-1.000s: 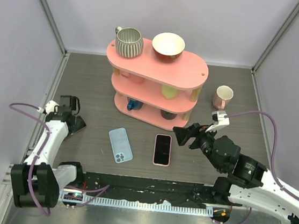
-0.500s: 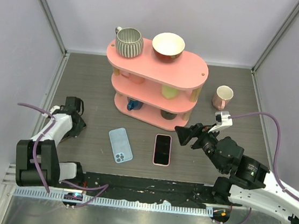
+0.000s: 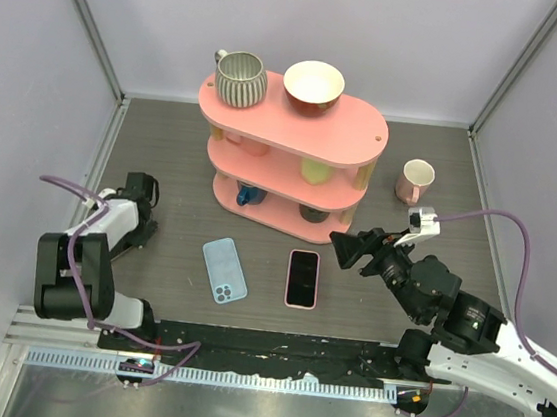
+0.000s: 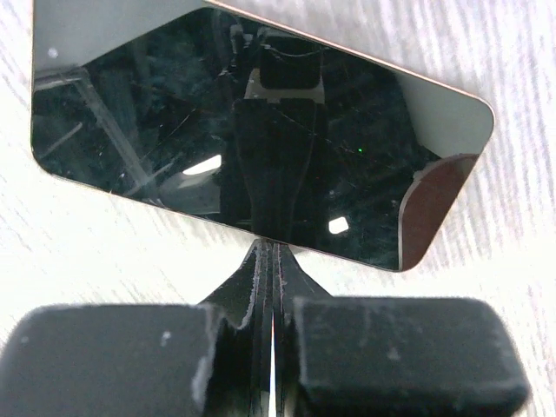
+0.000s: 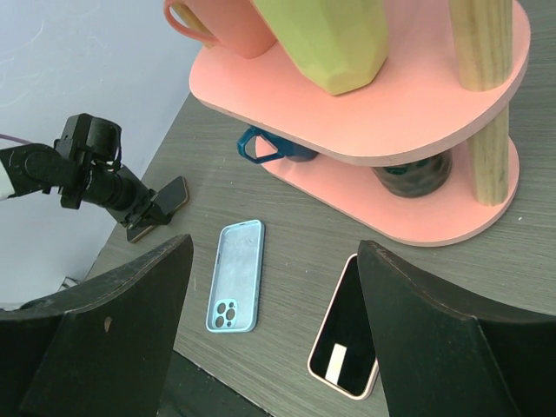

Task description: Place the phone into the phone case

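An empty light blue phone case lies inside up on the table, also in the right wrist view. A black-screened phone with a gold rim lies at the far left, also in the right wrist view. My left gripper is shut, its tips touching that phone's near edge; it shows in the top view. A second phone in a pink case lies screen up right of the blue case. My right gripper is open and empty, raised above the table by the pink phone.
A pink three-tier shelf with cups and a bowl stands behind the phones. A pink-and-white mug stands at the right. Grey walls close in the left and right sides.
My left arm has leaned forward, and its gripper has shifted slightly by the left phone. My right gripper has drifted a little to the right.
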{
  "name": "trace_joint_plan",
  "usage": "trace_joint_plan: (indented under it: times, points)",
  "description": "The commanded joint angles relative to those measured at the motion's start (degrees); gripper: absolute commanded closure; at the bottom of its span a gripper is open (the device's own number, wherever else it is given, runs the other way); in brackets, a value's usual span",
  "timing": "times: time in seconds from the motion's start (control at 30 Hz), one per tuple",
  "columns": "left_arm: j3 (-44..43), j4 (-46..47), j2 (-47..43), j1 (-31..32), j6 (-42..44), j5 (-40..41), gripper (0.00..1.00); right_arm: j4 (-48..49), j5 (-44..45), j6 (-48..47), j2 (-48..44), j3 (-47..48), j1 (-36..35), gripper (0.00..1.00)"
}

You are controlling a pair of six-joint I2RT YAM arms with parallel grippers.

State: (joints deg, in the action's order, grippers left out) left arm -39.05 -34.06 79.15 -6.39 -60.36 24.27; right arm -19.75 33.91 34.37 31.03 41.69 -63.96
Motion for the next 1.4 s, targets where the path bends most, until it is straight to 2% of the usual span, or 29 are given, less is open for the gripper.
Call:
trace_joint_plan:
  times: [0.0,0.4,0.6,0.63,0.67,0.7,0.73,0.8,0.87,0.93,0.97,1.0,1.03,1.1,1.17,1.2,1.3,1.37]
  points:
    - [-6.28,5.24,6.43,-0.2,3.84,3.85,1.0,2.43,3.0,0.08,-1.06,1.11,-0.11,0.18]
    - [-19.04,7.0,17.08,-1.08,13.33,5.87,1.0,2.43,4.41,-0.62,-0.26,0.32,-0.11,0.17]
    - [-22.91,5.15,15.87,-5.11,20.26,0.44,1.0,2.17,4.14,-0.8,-0.61,0.06,-0.11,0.17]
    - [-23.35,4.8,15.25,-5.9,24.46,-0.27,0.96,2.0,4.15,-0.71,-0.79,0.06,-0.02,0.17]
    - [-24.05,4.8,14.54,-6.35,27.2,-0.89,0.87,1.91,4.06,-0.62,-1.23,0.06,-0.02,0.17]
    - [-24.23,4.54,12.97,-6.7,29.14,-0.11,0.61,1.91,4.14,-0.62,-1.49,-0.03,-0.02,0.17]
    - [-24.32,3.75,12.08,-7.66,31.59,1.12,0.48,1.91,4.32,-0.62,-1.84,-0.12,-0.11,0.17]
    - [-23.45,3.48,10.24,-9.33,32.67,4.2,0.29,1.91,4.58,-0.53,-2.81,-0.29,-0.02,0.17]
    - [-22.05,3.65,7.95,-12.76,33.37,3.77,0.32,1.82,4.41,-0.62,-3.43,-0.3,-0.02,0.17]
    - [-21.25,3.65,6.46,-15.3,32.06,2.98,0.42,1.38,4.24,-0.88,-4.3,-0.03,-0.02,0.17]
    - [-20.72,3.31,6.36,-16.1,29.88,3.15,0.47,0.6,4.32,-1.06,-4.74,0.14,-0.02,0.17]
    - [-20.72,2.87,6.54,-17.32,28.64,6.37,0.61,-0.02,4.32,-1.41,-5.27,0.67,-0.11,0.17]
    - [-21.07,0.51,8.02,-17.77,27.67,8.49,0.69,-0.64,4.58,-1.59,-5.71,1.02,-0.11,0.17]
    - [-22.82,-1.87,10.39,-18.21,26.78,12.01,0.77,-2.22,5.28,-1.85,-7.2,1.98,-0.11,0.17]
    - [-23.35,-2.59,12.6,-18.3,27.31,13.17,0.82,-3.19,5.46,-2.2,-8.34,2.34,-0.02,0.17]
    - [-23.09,-1.98,12.69,-18.39,29.14,12.21,0.9,-3.45,5.38,-2.29,-9.05,2.6,-0.02,0.17]
    - [-21.6,3.2,11.72,-18.39,31.43,8.25,1.0,-5.12,5.81,-2.46,-10.98,3.13,-0.02,0.17]
    - [-22.56,2.52,13.12,-18.48,31.44,7.29,1.0,-6.61,6.17,-2.38,-11.95,3.57,-0.11,0.17]
